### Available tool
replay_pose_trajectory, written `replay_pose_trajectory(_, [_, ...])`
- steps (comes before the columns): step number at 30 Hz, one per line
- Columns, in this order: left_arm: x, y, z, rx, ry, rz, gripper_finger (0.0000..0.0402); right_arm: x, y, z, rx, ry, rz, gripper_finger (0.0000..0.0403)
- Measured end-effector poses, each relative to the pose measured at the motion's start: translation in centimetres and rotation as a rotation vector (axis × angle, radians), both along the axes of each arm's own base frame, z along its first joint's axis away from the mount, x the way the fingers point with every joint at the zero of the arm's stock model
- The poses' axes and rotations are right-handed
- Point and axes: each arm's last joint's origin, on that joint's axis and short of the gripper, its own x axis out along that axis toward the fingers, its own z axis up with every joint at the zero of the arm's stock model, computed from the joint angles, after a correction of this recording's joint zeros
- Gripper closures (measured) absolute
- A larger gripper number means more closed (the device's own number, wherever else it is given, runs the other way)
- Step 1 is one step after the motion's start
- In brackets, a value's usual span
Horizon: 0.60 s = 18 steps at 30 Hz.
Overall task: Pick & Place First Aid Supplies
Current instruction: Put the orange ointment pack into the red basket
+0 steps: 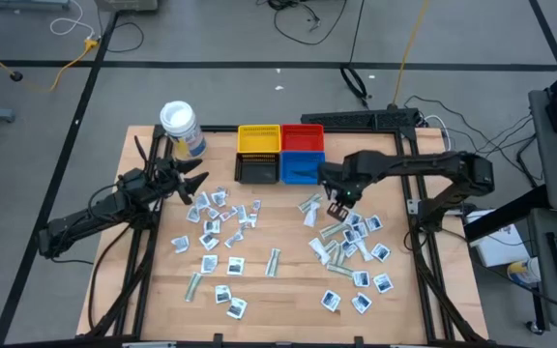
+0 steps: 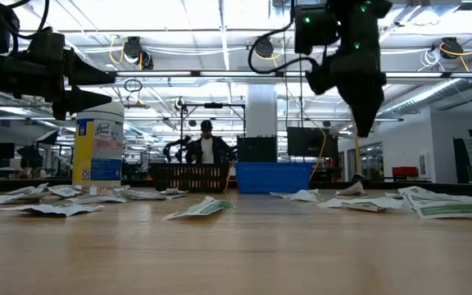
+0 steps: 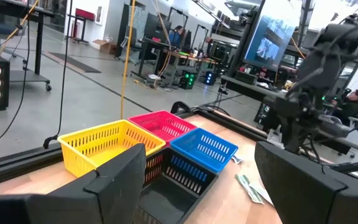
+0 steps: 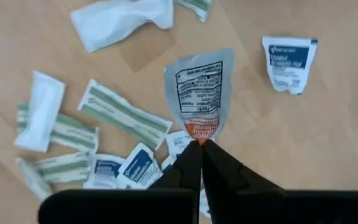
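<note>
High view: the wooden table (image 1: 288, 280) carries two scatters of first aid supplies, one left of centre (image 1: 222, 228) and one on the right. Four small bins stand together at the far edge: yellow bin (image 1: 258, 138), red bin (image 1: 303, 136), black bin (image 1: 256, 169), blue bin (image 1: 301, 167). A white-lidded jar (image 1: 180, 127) stands at the far left corner. The left tool (image 1: 188, 185) hangs over the left side, near the left scatter, fingers spread and holding nothing. The right tool (image 1: 337, 207) is over the far end of the right scatter.

Low view: the right tool (image 2: 361, 127) hangs above the table, pointing down, clear of the packets lying below it. The left tool (image 2: 97, 88) shows in front of the jar (image 2: 98, 144).

Left wrist view: the two spread fingers (image 3: 120, 180) frame the four bins, with the right arm (image 3: 316, 93) beyond.

Right wrist view: the right tool (image 4: 200, 149) is pressed together on the orange end of a silvery packet (image 4: 199, 93) with printed text, above other packets and green-striped strips (image 4: 124, 116) lying on the table.
</note>
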Motion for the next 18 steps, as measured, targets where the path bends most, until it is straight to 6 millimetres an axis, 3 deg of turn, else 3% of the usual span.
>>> replay_pose_trajectory(7, [0.0,0.0,0.0,0.0,0.0,0.0,0.0096,0.2,-1.5,2.9,-0.018,-0.036,0.189,0.0402])
replay_pose_trajectory(18, [0.0,0.0,0.0,0.0,0.0,0.0,0.0096,4.1,-8.8,3.8,-0.04,-0.046,0.235,0.0403])
